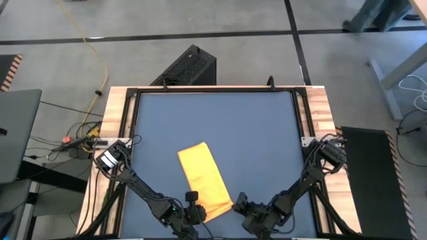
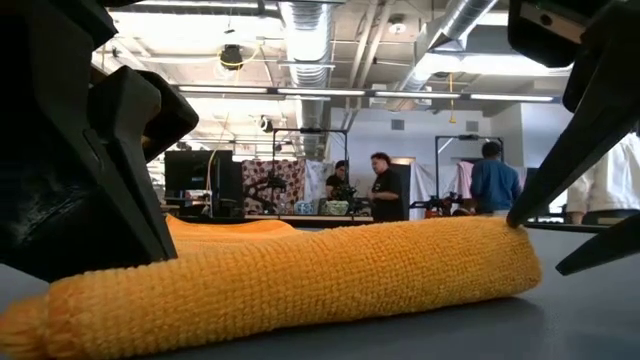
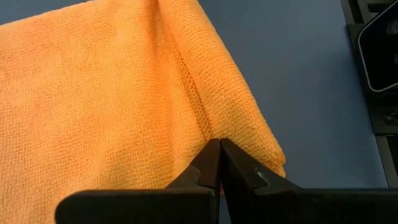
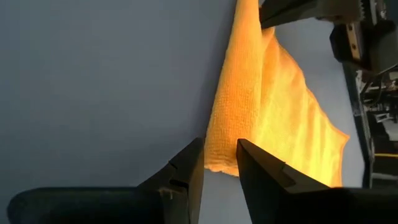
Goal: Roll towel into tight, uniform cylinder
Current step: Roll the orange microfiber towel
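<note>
towel [image 1: 205,181]: folded strip on the table [image 1: 213,127], near front edge | left pincer [image 3: 219,149]: clenched, tips at its rolled end | right pincer [image 4: 219,163]: apart, straddling the other corner, not gripping

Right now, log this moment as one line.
towel: folded strip, near end rolled | left gripper: shut at roll | right gripper: open at roll's end

We see a grey concrete floor [image 1: 233,57] crossed by dark lines, a yellow cable [image 1: 93,50] at upper left, and beyond, ceiling ducts [image 2: 310,30], strip lights [image 2: 430,96] and three people [image 2: 385,187] standing.
</note>
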### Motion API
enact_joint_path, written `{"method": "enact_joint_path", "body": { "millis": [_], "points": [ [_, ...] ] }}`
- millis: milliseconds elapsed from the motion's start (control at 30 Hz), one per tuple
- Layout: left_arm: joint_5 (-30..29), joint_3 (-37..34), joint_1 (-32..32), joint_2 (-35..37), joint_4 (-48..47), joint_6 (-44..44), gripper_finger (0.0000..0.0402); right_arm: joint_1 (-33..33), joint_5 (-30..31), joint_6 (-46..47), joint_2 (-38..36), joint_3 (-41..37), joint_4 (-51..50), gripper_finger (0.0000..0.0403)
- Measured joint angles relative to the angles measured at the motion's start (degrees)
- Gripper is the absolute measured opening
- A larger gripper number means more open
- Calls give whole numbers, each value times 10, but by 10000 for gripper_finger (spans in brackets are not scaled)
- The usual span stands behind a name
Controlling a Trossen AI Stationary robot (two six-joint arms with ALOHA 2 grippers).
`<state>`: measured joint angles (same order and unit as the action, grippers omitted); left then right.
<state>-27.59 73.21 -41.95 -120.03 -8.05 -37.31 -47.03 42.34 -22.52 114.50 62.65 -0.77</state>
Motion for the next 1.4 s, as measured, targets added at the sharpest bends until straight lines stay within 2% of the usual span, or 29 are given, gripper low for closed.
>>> {"method": "enact_joint_path", "body": {
  "millis": [333, 600, 700, 867, 967, 1100, 1400],
  "points": [
    [3, 0, 0, 0, 0, 6, 0, 32, -11, 27, 0, 0, -10, 124],
    [4, 0, 0, 0, 3, 9, 0, 53, -78, 77, 0, 0, -28, 118],
    [3, 0, 0, 3, 4, 15, 0, 62, -89, 109, 0, 0, -32, 96],
    [1, -1, 0, 12, 0, 15, 0, 68, -114, 124, 0, 0, -33, 20],
    [-8, -1, -2, 17, -7, 17, 0, 68, -124, 151, 0, 0, -35, 15],
    [-18, -2, -5, 17, -6, 17, 0, 74, -181, 217, -18, 0, -53, 15],
    [-65, -1, -5, 37, -3, 41, 0, 117, -379, 352, -50, -1, -81, 11]
  ]
}}
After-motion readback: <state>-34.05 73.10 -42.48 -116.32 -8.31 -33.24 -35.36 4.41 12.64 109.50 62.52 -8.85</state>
